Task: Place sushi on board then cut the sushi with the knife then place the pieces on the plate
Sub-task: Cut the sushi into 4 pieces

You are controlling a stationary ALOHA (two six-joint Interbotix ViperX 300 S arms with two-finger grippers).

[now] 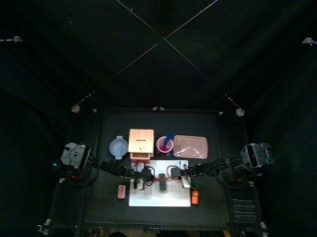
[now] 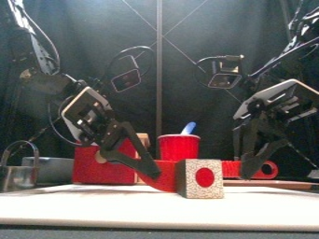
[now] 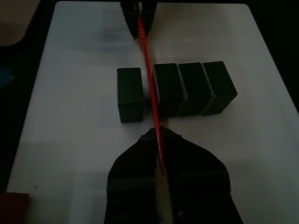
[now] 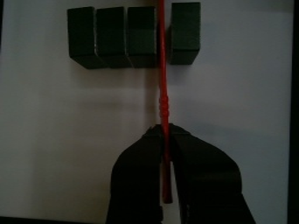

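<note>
Nearest the open front of the table (image 1: 217, 125) lies the white board (image 3: 70, 105), and on it sits the sushi roll (image 2: 201, 178), its pale end with the red centre turned my way. From above the roll has come apart: a single block (image 3: 131, 94) stands a little off from the other three blocks (image 3: 193, 87), which sit pressed together. The red knife (image 3: 142, 52) stands on edge in the gap between them, running straight across the roll. Both arms reach in over the board, and each has a grip on that knife. The left claw (image 3: 149, 136) is clamped on one end and the right claw (image 4: 163, 133) on the other, jaws tight against the blade. Farther back stands the red cup (image 2: 178, 147) with the blue knife (image 2: 189, 128) poking out. Beside it is the wooden box (image 1: 140, 143), then the blue-grey bowl (image 1: 118, 146) out to the left, and to the right the pink tray (image 1: 188, 145)
</note>
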